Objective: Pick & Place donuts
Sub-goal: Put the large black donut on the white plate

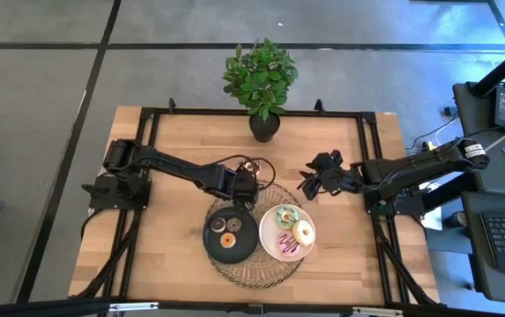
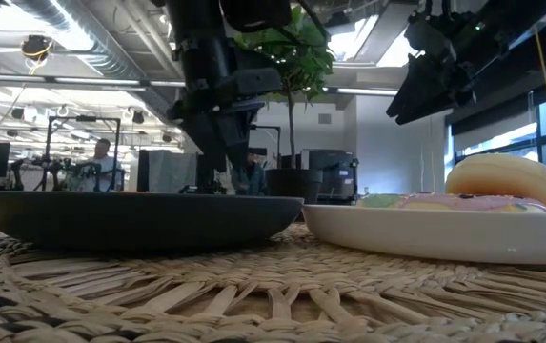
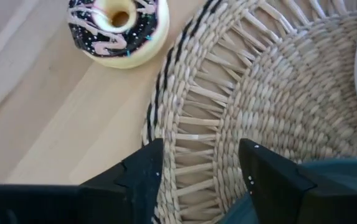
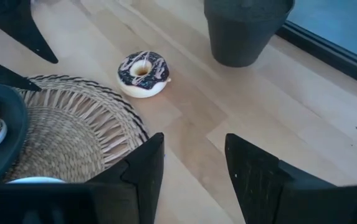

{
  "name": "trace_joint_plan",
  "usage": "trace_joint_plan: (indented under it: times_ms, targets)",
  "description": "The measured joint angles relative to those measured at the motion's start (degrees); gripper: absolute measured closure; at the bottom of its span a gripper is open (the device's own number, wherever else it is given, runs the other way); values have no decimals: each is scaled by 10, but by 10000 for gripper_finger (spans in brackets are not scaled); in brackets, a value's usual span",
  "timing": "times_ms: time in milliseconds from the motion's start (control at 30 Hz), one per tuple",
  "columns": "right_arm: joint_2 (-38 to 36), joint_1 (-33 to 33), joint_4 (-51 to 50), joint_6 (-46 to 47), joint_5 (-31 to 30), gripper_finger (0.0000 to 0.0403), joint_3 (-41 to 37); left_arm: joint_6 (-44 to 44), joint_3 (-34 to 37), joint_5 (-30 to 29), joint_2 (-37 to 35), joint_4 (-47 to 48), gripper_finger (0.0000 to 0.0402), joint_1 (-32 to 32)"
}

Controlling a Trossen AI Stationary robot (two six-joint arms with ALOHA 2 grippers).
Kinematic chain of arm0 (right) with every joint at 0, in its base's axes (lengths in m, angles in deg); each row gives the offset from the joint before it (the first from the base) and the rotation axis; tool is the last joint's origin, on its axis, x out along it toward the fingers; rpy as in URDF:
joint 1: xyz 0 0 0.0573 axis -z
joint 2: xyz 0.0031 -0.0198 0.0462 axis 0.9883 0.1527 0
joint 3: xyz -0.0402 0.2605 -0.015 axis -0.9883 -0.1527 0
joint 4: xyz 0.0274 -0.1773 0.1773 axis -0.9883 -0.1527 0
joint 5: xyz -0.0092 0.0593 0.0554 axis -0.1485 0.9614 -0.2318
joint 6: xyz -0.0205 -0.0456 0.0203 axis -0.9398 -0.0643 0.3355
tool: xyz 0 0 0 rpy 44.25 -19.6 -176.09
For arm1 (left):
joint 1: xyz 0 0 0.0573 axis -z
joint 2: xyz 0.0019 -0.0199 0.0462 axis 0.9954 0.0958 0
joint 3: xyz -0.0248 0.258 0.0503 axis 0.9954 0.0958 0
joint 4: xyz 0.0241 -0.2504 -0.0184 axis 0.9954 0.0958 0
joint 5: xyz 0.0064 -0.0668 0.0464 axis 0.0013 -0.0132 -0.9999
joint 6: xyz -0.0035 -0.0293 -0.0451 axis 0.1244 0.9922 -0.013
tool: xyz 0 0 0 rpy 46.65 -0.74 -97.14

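Claw, left (image 3: 200,171): fingers parted and empty, poised over the rim of the woven mat (image 1: 254,231) at the black plate's far edge, with one chocolate-iced donut (image 3: 118,28) lying loose on the bare worktop (image 1: 173,150) just beyond the mat's border. Claw, right (image 4: 194,168): fingers likewise apart, nothing held, hanging over the worktop's right side near the potted plant (image 1: 261,84), facing the same donut. Worktop: light wood, dark frame. Woven mat: round, carrying both plates. Black plate (image 1: 210,238): holds three small donuts. White plate (image 1: 268,239): holds a green donut (image 1: 286,216), a cream donut (image 1: 304,232) and a pink one. Hazards, as judged: both claws are aimed near one donut, so a shared approach risks collision; the left fingers, descending, may catch the mat's raised weave or clip the black plate's rim and shift it; a pinch across the icing could let the donut slip or roll toward the plant pot.
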Motion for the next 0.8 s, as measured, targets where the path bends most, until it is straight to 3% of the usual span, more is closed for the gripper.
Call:
trace_joint_plan:
  times_ms: [300,533,800]
  targets:
    - [0,2,0,0,0,231,0,-13,0,18,0,-20,169,-9]
    - [0,4,-1,0,0,231,0,-39,0,-52,0,-53,179,-25]
    - [0,4,-1,1,0,231,0,-68,0,-1,0,-122,205,-80]
